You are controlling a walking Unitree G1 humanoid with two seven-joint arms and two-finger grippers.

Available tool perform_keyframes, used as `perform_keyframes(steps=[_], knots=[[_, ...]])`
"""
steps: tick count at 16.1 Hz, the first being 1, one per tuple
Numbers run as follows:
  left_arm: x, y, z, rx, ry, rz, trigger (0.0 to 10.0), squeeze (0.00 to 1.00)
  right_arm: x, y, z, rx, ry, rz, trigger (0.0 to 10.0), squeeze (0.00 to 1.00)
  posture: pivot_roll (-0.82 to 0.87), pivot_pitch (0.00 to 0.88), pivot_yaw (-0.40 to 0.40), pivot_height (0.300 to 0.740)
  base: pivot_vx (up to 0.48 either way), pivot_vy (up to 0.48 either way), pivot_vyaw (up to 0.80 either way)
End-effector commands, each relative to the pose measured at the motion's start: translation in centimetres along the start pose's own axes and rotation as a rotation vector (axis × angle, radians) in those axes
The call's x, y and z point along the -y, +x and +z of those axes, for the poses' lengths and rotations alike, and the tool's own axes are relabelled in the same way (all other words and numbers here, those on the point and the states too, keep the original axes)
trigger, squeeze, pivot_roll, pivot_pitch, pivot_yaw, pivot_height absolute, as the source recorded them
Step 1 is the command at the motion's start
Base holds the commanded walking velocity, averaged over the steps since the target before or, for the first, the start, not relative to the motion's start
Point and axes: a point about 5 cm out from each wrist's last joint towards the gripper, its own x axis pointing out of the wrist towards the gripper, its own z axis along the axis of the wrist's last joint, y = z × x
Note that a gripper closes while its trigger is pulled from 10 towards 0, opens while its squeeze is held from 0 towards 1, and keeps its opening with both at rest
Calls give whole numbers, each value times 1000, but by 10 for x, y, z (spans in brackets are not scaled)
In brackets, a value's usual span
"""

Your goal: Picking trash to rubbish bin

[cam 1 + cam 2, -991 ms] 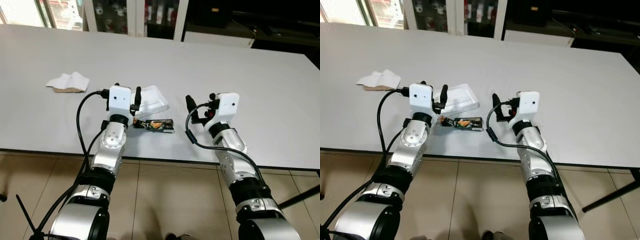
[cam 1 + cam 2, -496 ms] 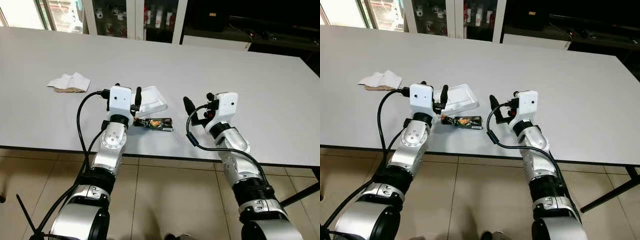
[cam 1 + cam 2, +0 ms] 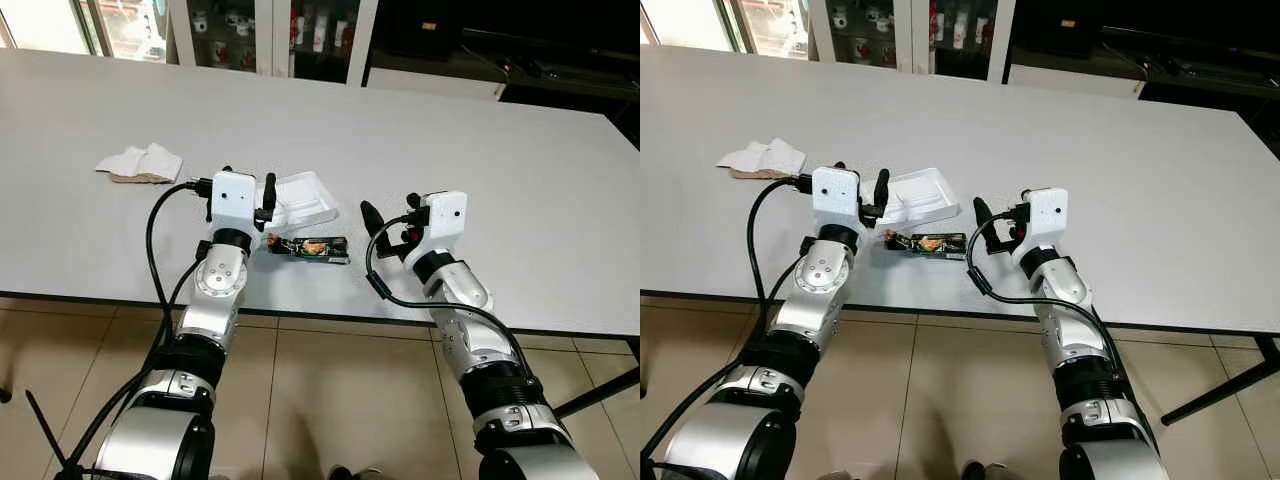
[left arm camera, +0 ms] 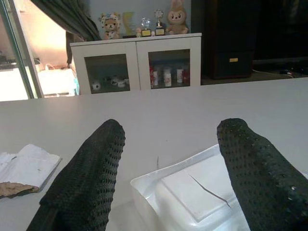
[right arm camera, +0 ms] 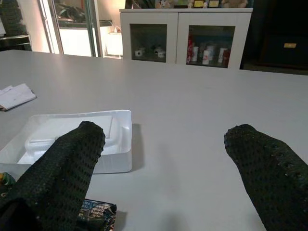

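On the white table (image 3: 500,150) a white foam tray (image 3: 305,198) lies near the front edge. A dark snack wrapper (image 3: 312,247) lies just in front of it. A torn piece of white-faced cardboard rests further left. My left gripper (image 3: 250,187) is open just left of the tray; in the left wrist view its fingertips (image 4: 94,173) straddle the tray's left edge. My right gripper (image 3: 390,212) stands open to the right of the wrapper and holds nothing. The right wrist view has the tray (image 5: 72,137) and a corner of the wrapper (image 5: 98,211).
The table's front edge (image 3: 330,318) runs just under both wrists, with tiled floor (image 3: 330,400) below. White glass-door cabinets (image 3: 270,30) stand behind the table. The table's right half is bare.
My right gripper has edged left and nearer the front edge, closer to the wrapper. The left gripper stays by the tray. The camera has shifted slightly.
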Motion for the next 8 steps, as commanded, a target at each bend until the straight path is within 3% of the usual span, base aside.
perform_keyframes(steps=[1,8], knots=[[5,3,5,11,-5,-19,10000,0,2,0,5,15,-8,-5,10000,0,-68,61,-93,740,0,0,0],[2,3,5,15,3,-27,10000,0,-10,-2,-2,-13,-18,76,10000,0,-64,44,-79,740,0,0,0]])
